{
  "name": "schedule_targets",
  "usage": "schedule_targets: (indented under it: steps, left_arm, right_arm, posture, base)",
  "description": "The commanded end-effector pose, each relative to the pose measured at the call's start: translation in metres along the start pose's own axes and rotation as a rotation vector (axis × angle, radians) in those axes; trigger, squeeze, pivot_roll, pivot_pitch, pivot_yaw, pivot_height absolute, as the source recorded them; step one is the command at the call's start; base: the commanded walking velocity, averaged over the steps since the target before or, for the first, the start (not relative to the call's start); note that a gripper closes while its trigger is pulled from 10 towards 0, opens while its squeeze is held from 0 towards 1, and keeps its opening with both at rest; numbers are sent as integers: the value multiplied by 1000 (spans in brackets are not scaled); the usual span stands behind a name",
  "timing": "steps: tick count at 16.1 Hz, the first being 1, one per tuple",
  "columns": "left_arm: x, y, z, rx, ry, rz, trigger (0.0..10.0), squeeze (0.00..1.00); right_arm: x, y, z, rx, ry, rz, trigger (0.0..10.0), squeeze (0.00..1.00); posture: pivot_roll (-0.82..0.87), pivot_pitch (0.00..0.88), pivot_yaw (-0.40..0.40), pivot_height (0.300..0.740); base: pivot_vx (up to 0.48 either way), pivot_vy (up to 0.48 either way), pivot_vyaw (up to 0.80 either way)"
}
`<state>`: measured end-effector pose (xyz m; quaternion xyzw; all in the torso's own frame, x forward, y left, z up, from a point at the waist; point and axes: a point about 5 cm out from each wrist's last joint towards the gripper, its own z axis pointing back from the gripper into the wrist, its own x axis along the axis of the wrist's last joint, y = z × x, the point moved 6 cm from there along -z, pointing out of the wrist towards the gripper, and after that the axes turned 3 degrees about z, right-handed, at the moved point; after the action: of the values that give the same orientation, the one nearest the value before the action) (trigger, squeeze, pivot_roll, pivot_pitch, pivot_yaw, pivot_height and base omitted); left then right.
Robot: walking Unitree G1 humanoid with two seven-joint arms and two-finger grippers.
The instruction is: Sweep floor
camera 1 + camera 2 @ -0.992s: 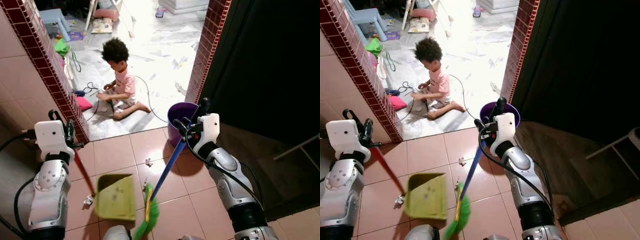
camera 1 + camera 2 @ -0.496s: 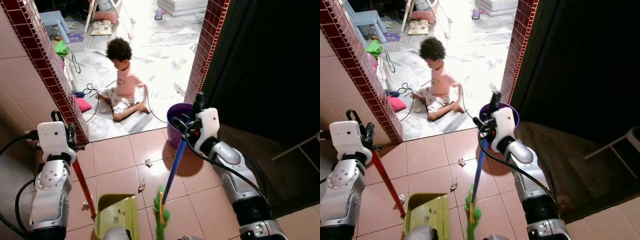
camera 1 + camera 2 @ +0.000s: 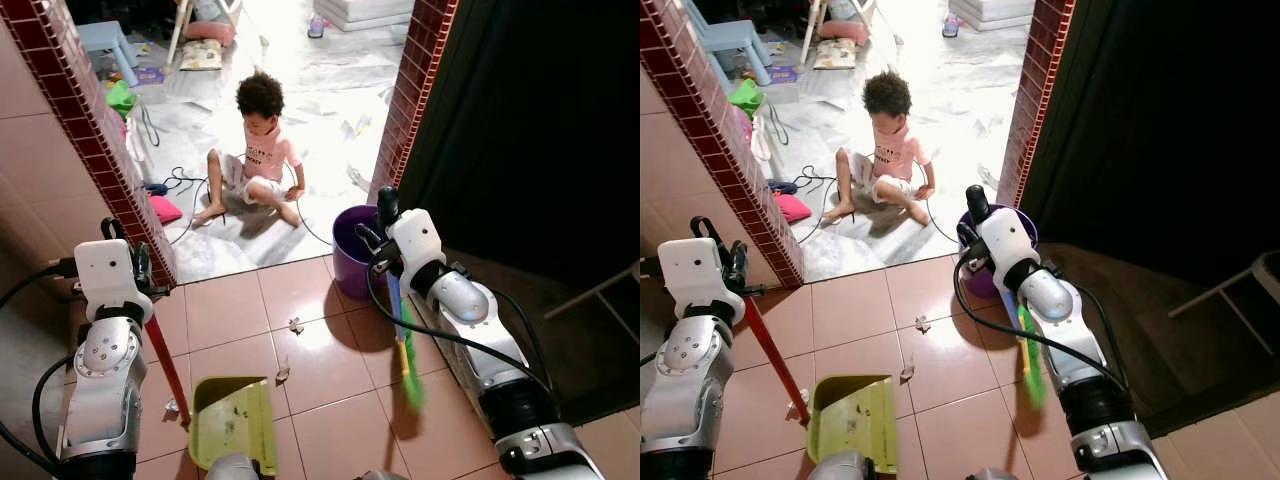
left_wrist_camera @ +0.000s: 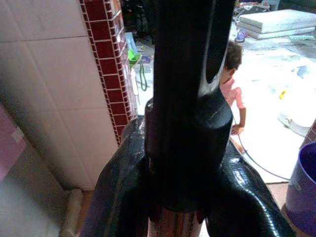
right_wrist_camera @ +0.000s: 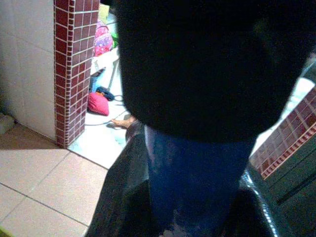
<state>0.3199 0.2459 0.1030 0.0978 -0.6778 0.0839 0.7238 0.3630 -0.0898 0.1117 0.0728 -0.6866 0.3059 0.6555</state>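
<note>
right gripper is clamped on the blue handle of the broom; the right wrist view shows the black fingers wrapped tight round the blue shaft. since half a second ago the broom has swung off to the robot's right: its green head was down by the dustpan, now it's blurred and lifted over the tiles near the dark doorway, well apart from the pan. left gripper is closed on the red handle of the green dustpan, which sits flat on the floor much as before. two scraps of litter lie on the tiles between the pan and the purple bucket, not yet collected. looks like a back-swing for another stroke, so the sweeping is only partly done. a child sits on the pale floor beyond the brick doorway and has turned to face this way, well clear of the broom.
</note>
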Motion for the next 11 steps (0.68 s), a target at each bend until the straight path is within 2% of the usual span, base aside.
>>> schedule_targets:
  steps: [1, 2, 5, 6, 7, 11]
  left_arm:
    - [19, -5, -3, -10, -71, 3, 10000, 0]
    - [17, -5, -2, -2, -64, -2, 10000, 0]
    - [12, -3, 0, 4, -42, 10, 10000, 0]
    - [10, -1, 0, 15, -36, 14, 10000, 0]
    - [10, -1, 0, 14, -33, 14, 10000, 0]
    - [6, -1, 1, 10, -18, 6, 10000, 0]
  right_arm:
    - [6, 5, 0, 1, -41, -47, 10000, 0]
    - [-2, 5, 3, -27, -29, -80, 10000, 0]
    - [-10, 1, 6, -73, -16, -156, 9882, 0]
    - [-12, 1, 7, -74, -14, -167, 7529, 0]
    - [-13, 1, 7, -76, -15, -180, 0, 0]
    - [-14, 2, 8, -82, -22, -244, 0, 0]
  posture:
    - [-28, 0, -16, 740]
    - [-28, 0, -16, 740]
    - [-27, 0, -15, 740]
    - [-27, 0, -15, 740]
    - [-26, 0, -15, 740]
    - [-25, 0, -16, 740]
  base:
    - [0, 0, 0]
    - [0, 0, 0]
    - [0, 0, 0]
    - [0, 0, 0]
    - [0, 0, 0]
    - [0, 0, 0]
